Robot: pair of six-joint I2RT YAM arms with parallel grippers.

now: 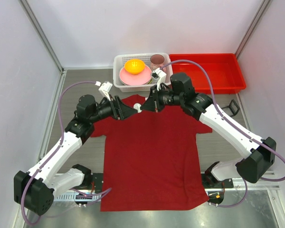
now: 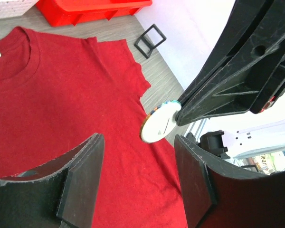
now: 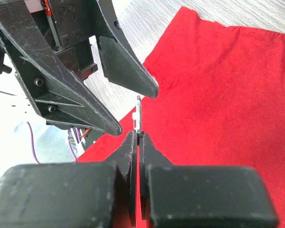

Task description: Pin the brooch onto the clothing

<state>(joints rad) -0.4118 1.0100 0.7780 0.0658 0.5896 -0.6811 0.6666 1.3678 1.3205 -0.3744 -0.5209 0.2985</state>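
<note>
Brooch (image 2: pixel 159 124) is hanging above the T-shirt (image 1: pixel 152 156) near its collar (image 2: pixel 23 66), with the right gripper (image 3: pixel 137 135) pinching its edge and the left gripper (image 2: pixel 138 142) gaping around it. A handover is seemingly being set up; next, the left jaws need closing squarely on the disc.

Bright even light, soft shadows, bg blown out (wrist cams), right gripper (image 3: pixel 137 137) maybe unsharp

Grey wood-grain table (image 1: pixel 80 83)
Bearing a dark red short-sleeved T-shirt (image 1: pixel 152 161) spread out, white slotted plastic basket (image 1: pixel 118 71) and red plastic tray (image 1: pixel 209 71) behind, small black frame (image 1: pixel 233 108) right.
</note>
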